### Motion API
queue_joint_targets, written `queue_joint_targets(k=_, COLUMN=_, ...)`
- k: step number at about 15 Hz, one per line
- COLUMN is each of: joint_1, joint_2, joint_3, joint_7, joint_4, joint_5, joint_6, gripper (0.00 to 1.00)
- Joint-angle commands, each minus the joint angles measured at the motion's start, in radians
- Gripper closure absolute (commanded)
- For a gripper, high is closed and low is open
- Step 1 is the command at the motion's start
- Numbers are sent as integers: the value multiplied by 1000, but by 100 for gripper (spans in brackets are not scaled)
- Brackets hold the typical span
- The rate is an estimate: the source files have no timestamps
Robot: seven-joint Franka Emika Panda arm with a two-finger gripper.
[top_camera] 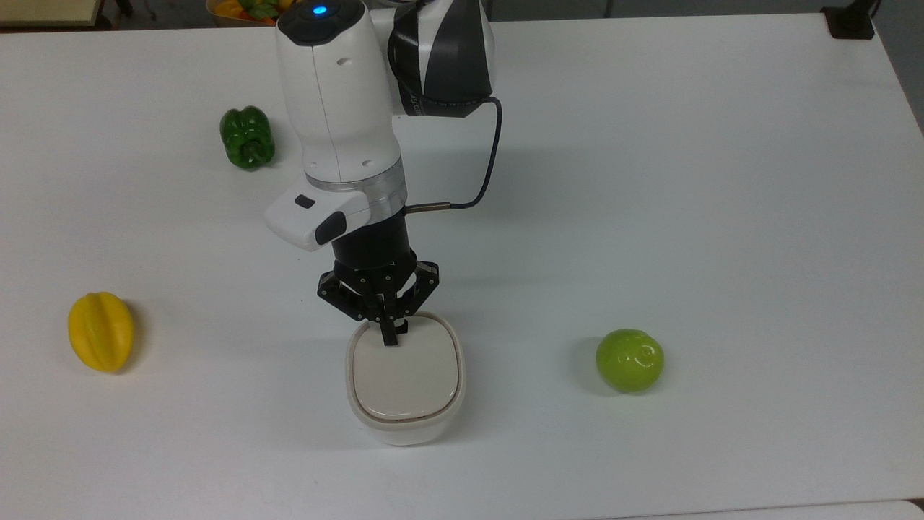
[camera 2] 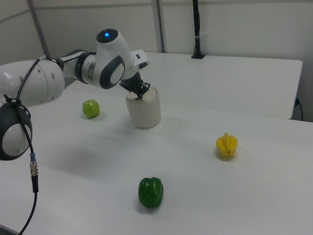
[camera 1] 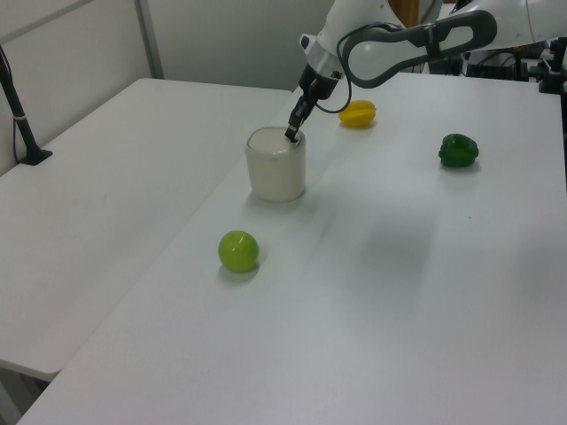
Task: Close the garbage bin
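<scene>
The garbage bin (top_camera: 406,383) (camera 1: 275,165) (camera 2: 144,108) is a small cream-white rounded-square bin in the middle of the white table. Its beige lid (top_camera: 404,374) lies flat on the rim. My gripper (top_camera: 390,336) (camera 1: 291,134) (camera 2: 141,94) is shut, fingers pressed together, with the tips resting on the lid's upper edge in the top view. The arm reaches down to it from the top view's upper side.
A green bell pepper (top_camera: 247,137) (camera 1: 458,150) (camera 2: 150,192), a yellow starfruit (top_camera: 100,331) (camera 1: 357,113) (camera 2: 227,145) and a green apple (top_camera: 629,360) (camera 1: 238,251) (camera 2: 90,108) lie spread on the table (top_camera: 686,180) around the bin. A black post (camera 1: 19,115) stands at the left view's left.
</scene>
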Motion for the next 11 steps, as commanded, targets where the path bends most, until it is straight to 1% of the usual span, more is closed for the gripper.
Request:
queue_joint_targets(k=1, joint_1=-17, joint_2=-121, joint_3=9, joint_7=54, joint_4=-104, joint_5=11, joint_6=24, gripper=100)
queue_joint_targets(k=3, joint_1=-36, joint_2=-222, joint_3=9, joint_7=77, joint_4=-167, joint_5=17, joint_6=-4, gripper=100)
queue_joint_targets(k=5, joint_1=-43, joint_2=-326, joint_3=1, joint_7=120, joint_4=-233, joint_5=-5, joint_6=-159, gripper=100)
queue_joint_targets(k=6, joint_1=-45, joint_2=-363, joint_3=-5, joint_7=132, joint_4=-239, joint_5=-24, joint_6=-270, gripper=100)
queue_joint_targets(k=8, joint_1=-63, joint_2=-426, joint_3=-23, joint_7=134, joint_4=-231, joint_5=-60, joint_6=-513, gripper=93)
queue_joint_targets(k=9, joint_1=-77, joint_2=-453, joint_3=-22, joint_7=134, joint_4=-234, joint_5=-61, joint_6=-575, gripper=83)
queue_joint_targets(k=10, joint_1=-88, joint_2=-473, joint_3=-22, joint_7=135, joint_4=-239, joint_5=-66, joint_6=-625, gripper=53)
queue_joint_targets(k=11, joint_1=-86, joint_2=-486, joint_3=-23, joint_7=135, joint_4=-242, joint_5=-87, joint_6=-666, gripper=1)
